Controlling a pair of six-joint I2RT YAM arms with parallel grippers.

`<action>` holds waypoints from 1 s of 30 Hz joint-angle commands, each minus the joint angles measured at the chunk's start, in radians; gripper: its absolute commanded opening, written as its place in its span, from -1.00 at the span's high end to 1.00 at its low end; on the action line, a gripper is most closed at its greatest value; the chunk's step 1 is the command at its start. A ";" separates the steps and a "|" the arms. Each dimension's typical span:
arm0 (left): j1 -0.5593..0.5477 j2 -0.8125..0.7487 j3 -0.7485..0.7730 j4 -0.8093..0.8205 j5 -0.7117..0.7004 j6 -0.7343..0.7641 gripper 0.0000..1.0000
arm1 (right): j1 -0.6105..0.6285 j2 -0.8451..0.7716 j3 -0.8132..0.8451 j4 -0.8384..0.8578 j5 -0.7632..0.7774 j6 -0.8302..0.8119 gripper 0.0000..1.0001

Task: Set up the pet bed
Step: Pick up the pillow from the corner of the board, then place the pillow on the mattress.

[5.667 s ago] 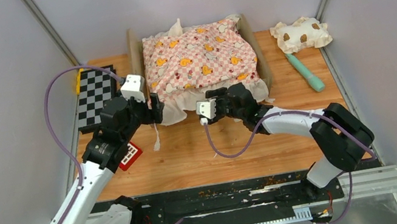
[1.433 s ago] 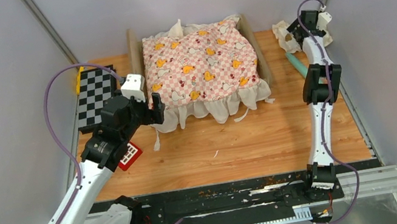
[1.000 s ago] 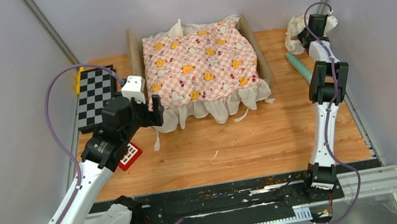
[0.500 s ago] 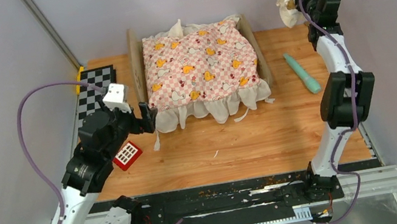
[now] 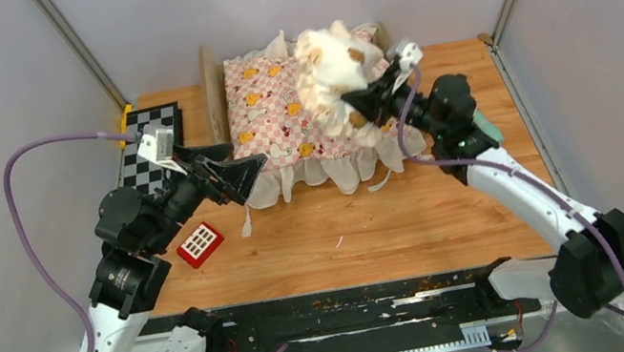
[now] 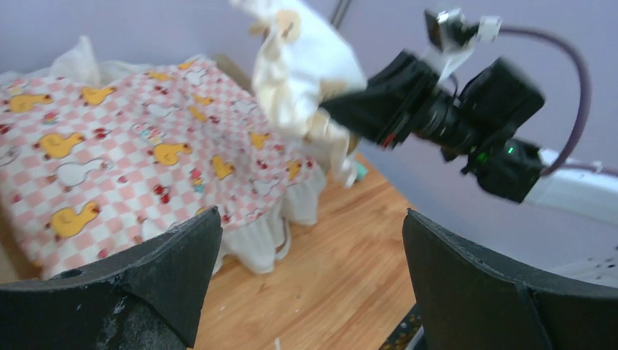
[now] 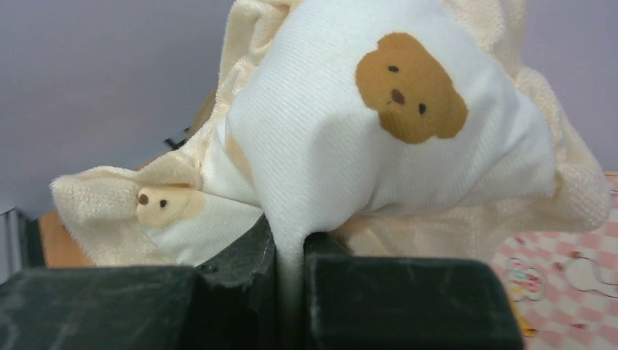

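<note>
Right fingers [image 7: 408,306] pinch just a thin fold of the pillow [image 5: 328,67] above the pet bed [image 5: 209,73]. The bed stands under its cushion [image 5: 280,128] at the back of the surface [image 5: 412,216]. The fold could slip, dropping the pillow beside the bed. Left fingers [image 6: 116,292] are spread, empty.

I have the pet bed [image 5: 213,87] at the far middle of the table [image 5: 375,223], flat on its base and square to the back wall; all I see of it is light wood: one side board standing upright along its left edge, and a short stub of the matching board at the far right corner; the rest of that side is hidden from me; a pink checked cushion [image 5: 278,114] printed with ducks fills the frame from board to board, its white frill spilling over the near end onto the table; I cannot make out base or headboard under it.
</note>
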 commanded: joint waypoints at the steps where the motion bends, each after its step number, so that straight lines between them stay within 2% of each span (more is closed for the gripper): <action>1: -0.004 0.021 -0.032 0.224 0.109 -0.165 -1.00 | 0.208 -0.175 -0.093 0.008 0.127 -0.107 1.00; 4: -0.025 0.035 -0.094 0.313 0.117 -0.212 -1.00 | 0.320 -0.238 -0.123 -0.032 0.164 -0.119 1.00; 10: -0.113 0.066 -0.130 0.361 0.068 -0.198 -1.00 | 0.455 -0.297 -0.143 -0.086 0.159 -0.117 1.00; 21: -0.143 0.099 -0.174 0.506 0.104 -0.226 -0.96 | 0.526 -0.293 -0.163 -0.140 0.063 -0.127 1.00; 23: -0.143 0.098 -0.193 0.536 0.111 -0.239 -0.77 | 0.535 -0.295 -0.158 -0.157 0.052 -0.129 1.00; 25: -0.142 0.102 -0.206 0.555 0.131 -0.247 -0.50 | 0.548 -0.304 -0.162 -0.155 0.049 -0.134 0.91; 28: -0.143 0.103 -0.242 0.632 0.180 -0.275 -0.13 | 0.566 -0.319 -0.147 -0.178 0.063 -0.150 0.55; 30: -0.143 0.096 -0.264 0.678 0.200 -0.292 0.33 | 0.570 -0.329 -0.124 -0.225 0.068 -0.188 0.36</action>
